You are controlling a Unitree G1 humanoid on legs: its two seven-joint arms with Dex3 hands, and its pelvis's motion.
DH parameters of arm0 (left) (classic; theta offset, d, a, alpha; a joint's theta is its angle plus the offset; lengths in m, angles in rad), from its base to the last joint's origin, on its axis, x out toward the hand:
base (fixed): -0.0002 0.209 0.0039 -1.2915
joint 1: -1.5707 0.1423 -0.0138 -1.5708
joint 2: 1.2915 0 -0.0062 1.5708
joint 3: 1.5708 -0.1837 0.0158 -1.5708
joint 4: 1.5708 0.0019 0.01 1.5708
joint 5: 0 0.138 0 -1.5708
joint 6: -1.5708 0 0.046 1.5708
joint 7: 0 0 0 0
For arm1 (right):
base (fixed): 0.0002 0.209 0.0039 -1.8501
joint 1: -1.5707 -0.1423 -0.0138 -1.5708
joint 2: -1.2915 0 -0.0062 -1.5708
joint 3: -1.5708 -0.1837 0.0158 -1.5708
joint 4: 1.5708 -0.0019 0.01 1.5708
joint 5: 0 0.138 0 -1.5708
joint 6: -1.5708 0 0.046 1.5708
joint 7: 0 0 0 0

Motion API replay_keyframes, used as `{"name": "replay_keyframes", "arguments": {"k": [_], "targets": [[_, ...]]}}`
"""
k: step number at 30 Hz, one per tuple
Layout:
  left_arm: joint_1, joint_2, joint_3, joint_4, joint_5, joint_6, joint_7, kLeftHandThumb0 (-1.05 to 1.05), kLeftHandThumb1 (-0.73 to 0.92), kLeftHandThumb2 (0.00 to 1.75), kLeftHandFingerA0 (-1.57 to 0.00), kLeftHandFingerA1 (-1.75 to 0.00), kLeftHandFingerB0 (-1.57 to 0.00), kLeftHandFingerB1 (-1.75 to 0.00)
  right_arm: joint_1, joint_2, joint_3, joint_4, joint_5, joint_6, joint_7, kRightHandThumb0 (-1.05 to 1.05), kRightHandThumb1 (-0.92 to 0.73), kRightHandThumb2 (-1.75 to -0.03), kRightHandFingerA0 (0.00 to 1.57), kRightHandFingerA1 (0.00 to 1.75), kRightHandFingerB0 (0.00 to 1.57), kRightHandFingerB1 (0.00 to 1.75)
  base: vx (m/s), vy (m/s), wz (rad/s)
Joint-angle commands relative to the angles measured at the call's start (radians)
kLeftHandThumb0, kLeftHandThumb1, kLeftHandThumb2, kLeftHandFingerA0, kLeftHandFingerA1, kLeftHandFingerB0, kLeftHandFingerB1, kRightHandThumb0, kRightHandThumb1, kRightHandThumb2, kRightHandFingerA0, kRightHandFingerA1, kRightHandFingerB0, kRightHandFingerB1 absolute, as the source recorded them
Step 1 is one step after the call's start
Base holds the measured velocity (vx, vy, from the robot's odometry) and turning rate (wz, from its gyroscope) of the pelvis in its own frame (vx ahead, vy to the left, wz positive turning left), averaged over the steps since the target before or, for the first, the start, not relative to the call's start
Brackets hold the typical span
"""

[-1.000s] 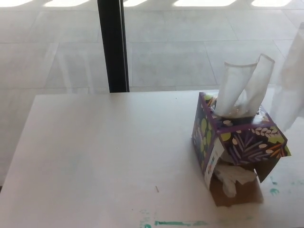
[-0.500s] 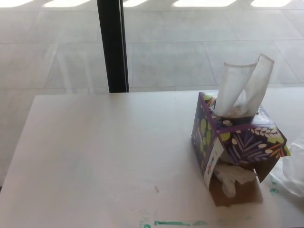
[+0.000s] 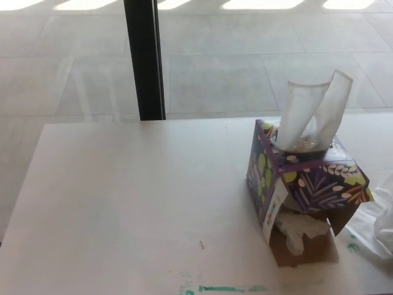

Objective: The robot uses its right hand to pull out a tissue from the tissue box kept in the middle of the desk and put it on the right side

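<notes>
Purple patterned tissue box (image 3: 305, 184) near the desk's (image 3: 135, 203) right edge, tissue (image 3: 312, 114) upright; loose tissue (image 3: 381, 215) cut off at right; both hands out of view.

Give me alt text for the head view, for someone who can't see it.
A purple patterned tissue box stands on a white desk, a tissue sticking up from its top. A pulled-out tissue lies on the desk at the picture's right edge; no robot hand shows.

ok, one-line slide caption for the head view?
Floral tissue box on the white desk, a tissue standing from its top; pulled tissue lying at right.
</notes>
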Motion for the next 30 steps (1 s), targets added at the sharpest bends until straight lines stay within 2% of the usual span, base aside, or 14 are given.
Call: {"name": "replay_keyframes", "arguments": {"k": [1,2,8,10,16,17,20,22,23,24,26,27,29,30], "targets": [[0.017,0.008,0.026,0.0,-0.039,-0.024,-0.035,-1.05,0.86,0.87,-0.72,-1.38,-0.37,-1.48,0.002,-0.122,-0.033,-0.125,0.011,-0.037,0.318,-0.93,-0.45,-0.79,0.0,0.0,0.0,0.0,0.0,0.0,0.0],[0.017,0.009,0.026,0.002,-0.038,-0.025,-0.035,-1.05,0.84,0.89,-0.73,-1.37,-0.37,-1.47,0.007,-0.131,-0.054,-0.136,0.044,-0.046,0.324,-0.91,-0.56,-0.58,0.0,0.0,0.0,0.0,0.0,0.0,0.0],[0.022,0.01,0.021,-0.003,-0.028,-0.033,-0.022,-1.05,0.86,0.89,-0.84,-1.32,-0.44,-1.45,-0.026,-0.192,-0.137,-0.19,0.122,-0.049,0.429,-0.94,-0.52,-0.56,0.0,0.0,0.0,0.0,0.0,0.0,0.0],[0.024,0.014,0.026,0.004,-0.031,-0.03,-0.021,-1.05,0.85,0.89,-0.82,-1.31,-0.46,-1.43,-0.017,-0.134,-0.294,-0.2,0.307,0.057,0.453,-0.66,-0.35,-0.52,0.0,0.0,0.0,0.0,0.0,0.0,0.0],[0.024,0.015,0.031,0.007,-0.034,-0.021,-0.026,-1.05,0.84,0.89,-0.8,-1.33,-0.52,-1.42,-0.071,-0.248,-0.256,-0.178,0.171,-0.084,0.476,-0.99,-0.62,-0.6,0.0,0.0,0.0,0.0,0.0,0.0,0.0],[0.025,0.014,0.031,0.006,-0.034,-0.023,-0.025,-1.05,0.83,0.9,-0.84,-1.32,-0.55,-1.42,-0.073,-0.257,-0.259,-0.178,0.155,-0.088,0.464,-1.02,-0.51,-0.86,0.0,0.0,0.0,0.0,0.0,0.0,0.0],[0.025,0.012,0.034,0.005,-0.032,-0.027,-0.022,-1.05,0.84,0.89,-0.85,-1.33,-0.55,-1.43,-0.065,-0.24,-0.369,-0.173,0.232,-0.018,0.433,-0.92,-0.51,-0.91,0.0,0.15,0.0,0.0,0.0,0.0,0.0],[0.028,0.013,0.031,0.004,-0.026,-0.034,-0.024,-1.05,0.84,0.89,-0.83,-1.31,-0.54,-1.41,-0.07,-0.205,-0.495,-0.167,0.329,0.066,0.453,-0.72,-0.43,-0.8,0.0,0.23,0.1,0.29,0.0,0.0,0.0],[0.027,0.013,0.033,0.005,-0.028,-0.032,-0.024,-1.05,0.84,0.89,-0.86,-1.31,-0.55,-1.4,-0.044,-0.226,-0.518,-0.176,0.318,-0.001,0.385,-0.66,-0.57,-0.58,0.43,0.61,0.28,0.32,0.0,0.0,0.0],[0.027,0.012,0.035,0.005,-0.029,-0.032,-0.023,-1.05,0.84,0.88,-0.84,-1.31,-0.55,-1.39,-0.018,-0.243,-0.562,-0.193,0.325,-0.032,0.351,-0.69,-0.51,-0.85,0.54,0.66,0.32,0.47,0.0,0.0,0.0],[0.025,0.012,0.039,0.007,-0.03,-0.031,-0.023,-1.05,0.85,0.88,-0.83,-1.32,-0.55,-1.4,0.003,-0.252,-0.639,-0.208,0.35,-0.015,0.356,-0.55,-0.64,-0.6,0.65,0.51,0.46,0.4,0.0,0.0,0.0],[0.022,0.012,0.039,0.004,-0.029,-0.032,-0.02,-1.05,0.65,1.28,-0.82,-1.34,-0.57,-1.32,0.033,-0.264,-0.703,-0.227,0.368,-0.008,0.345,-0.57,-0.51,-0.86,0.58,0.62,0.44,0.54,0.0,0.0,0.0],[0.022,0.011,0.039,0.002,-0.028,-0.033,-0.02,-1.05,0.65,1.28,-0.82,-1.34,-0.57,-1.32,0.047,-0.263,-0.73,-0.237,0.367,-0.013,0.343,-0.57,-0.51,-0.86,0.58,0.62,0.44,0.54,0.0,0.0,0.0],[0.023,0.017,0.029,0.002,-0.015,-0.043,-0.011,-1.05,0.86,0.89,-0.85,-1.29,-0.53,-1.4,0.079,-0.275,-0.773,-0.252,0.364,0.014,0.354,-0.56,-0.53,-0.86,0.56,0.6,0.43,0.53,0.0,0.0,0.0]]}}
